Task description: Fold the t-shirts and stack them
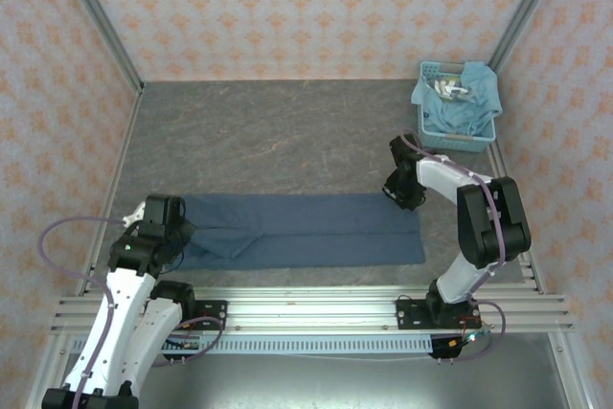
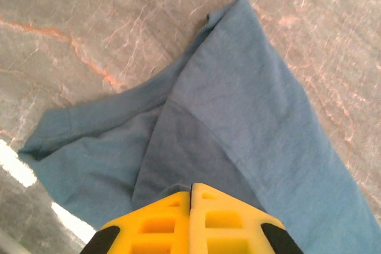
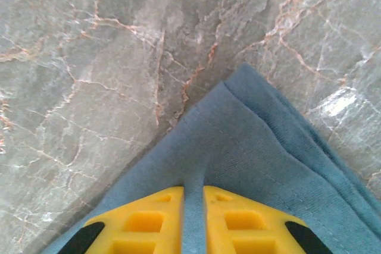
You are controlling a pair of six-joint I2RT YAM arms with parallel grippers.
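From above, the dark shirt (image 1: 306, 227) lies as a long flat strip across the near part of the table (image 1: 268, 131), running from one arm to the other. The left gripper (image 1: 182, 229) sits at the strip's left end, where the cloth bunches into creases, and the right gripper (image 1: 407, 200) sits low at its far right corner. Well apart from both, in the far right corner, a basket (image 1: 426, 131) holds the teal shirt (image 1: 465, 102), which is crumpled and spills over the rim. In the left wrist view, the yellow fingers (image 2: 155, 224) are pressed together with no gap. Folds of the dark shirt (image 2: 238, 99) run up to their tips, so they are clenched on the cloth. A sleeve spreads out to the left on the table, and the shirt's body stretches away to the right. In the right wrist view, the fingers (image 3: 238, 218) stand nearly closed with a thin band of cloth between them, grasping the dark shirt (image 3: 250, 141) just behind its doubled corner. That corner points out onto the bare veined table (image 3: 89, 57).
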